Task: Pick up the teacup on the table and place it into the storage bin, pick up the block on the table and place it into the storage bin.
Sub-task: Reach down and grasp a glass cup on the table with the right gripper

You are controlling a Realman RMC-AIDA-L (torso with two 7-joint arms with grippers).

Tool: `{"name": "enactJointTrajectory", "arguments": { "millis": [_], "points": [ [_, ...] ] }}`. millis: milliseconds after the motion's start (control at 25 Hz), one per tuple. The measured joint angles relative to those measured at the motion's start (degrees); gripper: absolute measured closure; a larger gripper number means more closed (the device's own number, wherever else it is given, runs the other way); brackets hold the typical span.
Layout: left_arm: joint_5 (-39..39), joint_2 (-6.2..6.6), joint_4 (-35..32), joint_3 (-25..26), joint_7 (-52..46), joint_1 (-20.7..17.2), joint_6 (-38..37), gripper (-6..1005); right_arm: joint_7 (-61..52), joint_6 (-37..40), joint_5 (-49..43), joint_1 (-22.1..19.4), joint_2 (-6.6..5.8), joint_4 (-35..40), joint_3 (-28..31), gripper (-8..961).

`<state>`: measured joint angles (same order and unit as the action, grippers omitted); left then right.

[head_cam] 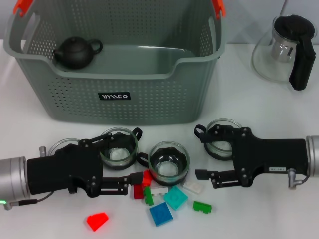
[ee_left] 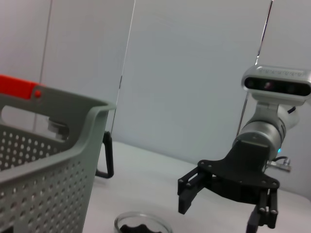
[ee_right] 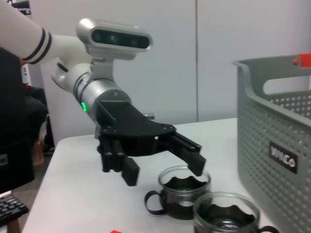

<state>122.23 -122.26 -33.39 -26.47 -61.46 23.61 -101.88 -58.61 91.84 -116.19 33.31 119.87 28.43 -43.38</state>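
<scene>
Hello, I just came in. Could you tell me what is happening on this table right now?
A two-armed robot is sorting things into the grey storage bin. Both grippers are low over the table with open fingers, holding nothing. The left gripper is at a glass teacup beside the coloured blocks; the right gripper is above another glass teacup. A third teacup stands between them. A dark teapot lies inside the bin, and a glass pitcher stands to its right.

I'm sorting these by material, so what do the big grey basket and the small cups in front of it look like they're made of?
The storage bin looks like matte grey moulded plastic: perforated walls, orange handle clips. The middle teacup looks like clear glass, since the table shows through its shiny rim, with a dark handle and a dark scalloped band inside; that trim's material is unclear.
</scene>
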Motion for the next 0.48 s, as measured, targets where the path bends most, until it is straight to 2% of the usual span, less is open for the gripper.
{"name": "enactJointTrajectory", "arguments": {
  "millis": [280,480],
  "points": [
    [-0.3,0.05,-0.2,0.0,-0.1,0.4,-1.1,66,-8.2,0.5,-1.5,-1.5,-0.77,7.7,-0.1,73],
    [-0.1,0.05,0.0,-0.1,-0.3,0.8,-1.1,67,-15.9,1.1,-6.7,-1.9,-1.15,16.0,-0.1,73]
  ]
}}
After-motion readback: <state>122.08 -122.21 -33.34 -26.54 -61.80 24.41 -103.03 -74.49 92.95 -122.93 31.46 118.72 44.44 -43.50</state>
